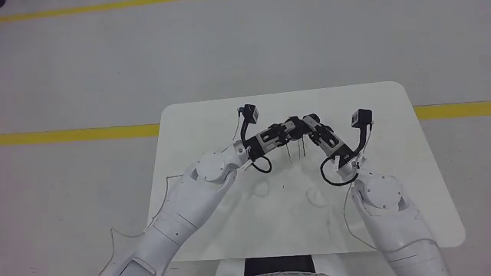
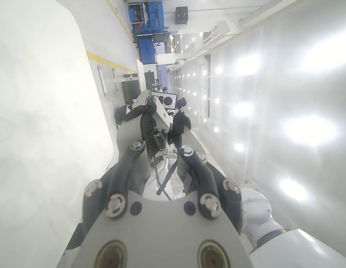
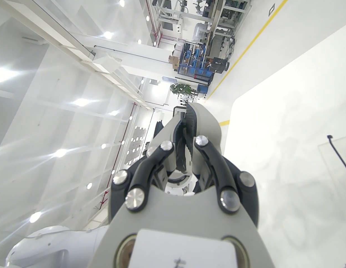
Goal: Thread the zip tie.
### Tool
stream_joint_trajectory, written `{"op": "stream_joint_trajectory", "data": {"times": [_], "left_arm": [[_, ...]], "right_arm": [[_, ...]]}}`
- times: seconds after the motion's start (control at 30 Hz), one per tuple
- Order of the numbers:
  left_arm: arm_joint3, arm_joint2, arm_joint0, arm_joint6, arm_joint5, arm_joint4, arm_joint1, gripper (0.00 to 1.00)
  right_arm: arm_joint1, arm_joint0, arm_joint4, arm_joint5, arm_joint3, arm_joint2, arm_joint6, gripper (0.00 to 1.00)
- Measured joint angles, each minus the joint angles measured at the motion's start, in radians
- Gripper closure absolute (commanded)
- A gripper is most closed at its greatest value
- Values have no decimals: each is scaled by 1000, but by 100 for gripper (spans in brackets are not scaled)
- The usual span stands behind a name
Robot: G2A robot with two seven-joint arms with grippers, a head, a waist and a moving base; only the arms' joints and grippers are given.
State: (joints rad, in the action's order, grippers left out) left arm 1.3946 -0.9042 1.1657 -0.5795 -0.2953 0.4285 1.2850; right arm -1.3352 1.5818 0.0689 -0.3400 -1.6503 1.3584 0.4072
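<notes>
Both grippers meet tip to tip above the middle of the white table (image 1: 383, 123). My left gripper (image 1: 294, 128) is closing on a thin black zip tie (image 1: 288, 152) whose strap hangs below it. In the left wrist view the left gripper (image 2: 159, 112) has the strap (image 2: 162, 184) running under its fingers. My right gripper (image 1: 310, 123) faces it, pads pressed together (image 3: 187, 125) on a dark strip, with another thin black line (image 1: 303, 149) hanging beneath. How the ends sit between the tips is hidden.
A second black zip tie (image 3: 338, 152) lies flat on the table on a clear sheet (image 3: 333, 168). Yellow floor lines (image 1: 77, 134) run past the table's far and side edges. Bare tabletop lies on both sides of the arms.
</notes>
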Motion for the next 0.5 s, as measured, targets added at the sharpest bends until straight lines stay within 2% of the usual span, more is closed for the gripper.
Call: {"op": "stream_joint_trajectory", "data": {"times": [0.3, 0.5], "left_arm": [[-1, 1, 0, 0, 7, -1, -1, 86], [-6, 4, -2, -1, 7, -1, -1, 91]], "right_arm": [[2, 0, 1, 0, -2, -1, -1, 100], [3, 0, -5, 0, -3, -2, 0, 100]]}}
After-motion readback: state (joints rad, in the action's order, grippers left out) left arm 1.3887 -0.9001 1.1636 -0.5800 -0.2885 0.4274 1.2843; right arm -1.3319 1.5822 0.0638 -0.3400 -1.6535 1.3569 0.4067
